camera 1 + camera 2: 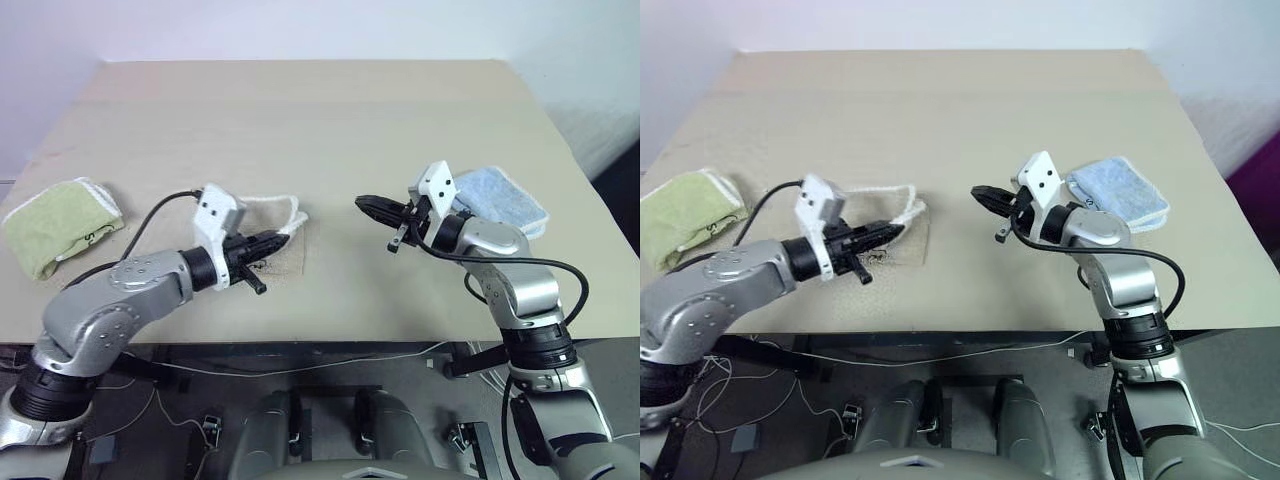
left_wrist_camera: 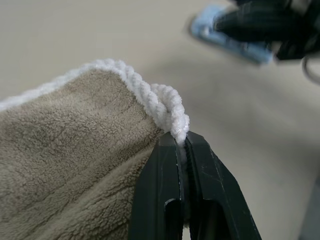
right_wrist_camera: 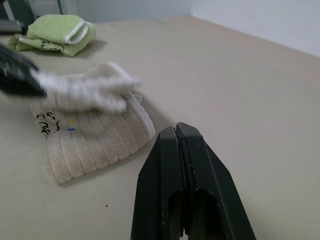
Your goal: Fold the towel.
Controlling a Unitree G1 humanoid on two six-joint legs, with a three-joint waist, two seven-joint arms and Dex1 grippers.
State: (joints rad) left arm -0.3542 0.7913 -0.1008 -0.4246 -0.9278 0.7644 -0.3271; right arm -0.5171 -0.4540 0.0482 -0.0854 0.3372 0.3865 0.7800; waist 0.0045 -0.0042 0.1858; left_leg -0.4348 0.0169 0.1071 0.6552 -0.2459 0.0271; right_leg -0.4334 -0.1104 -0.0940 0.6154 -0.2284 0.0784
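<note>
Now the towel (image 1: 283, 238) lies near the front of the table (image 1: 320, 120), a little toward nine o'clock from its centre, folded over itself with its white stitched edge lifted at the three o'clock corner. The left gripper (image 1: 276, 240) has its two black fingers clamped on that white edge (image 2: 172, 112), holding the corner up off the rest of the cloth; in the left wrist view the edging is pinched right at the fingertips. In the right wrist view the lower layer lies flat with dark handwriting (image 3: 47, 122) showing on it. The right gripper (image 1: 366, 205) hangs above bare table at three o'clock from the towel, apart from it, fingers pressed together and holding nothing. A light blue towel (image 1: 500, 200) lies folded behind the right wrist, toward three o'clock. A light green towel (image 1: 55, 225) lies folded at the table's nine o'clock edge, well apart from the rest.
</note>
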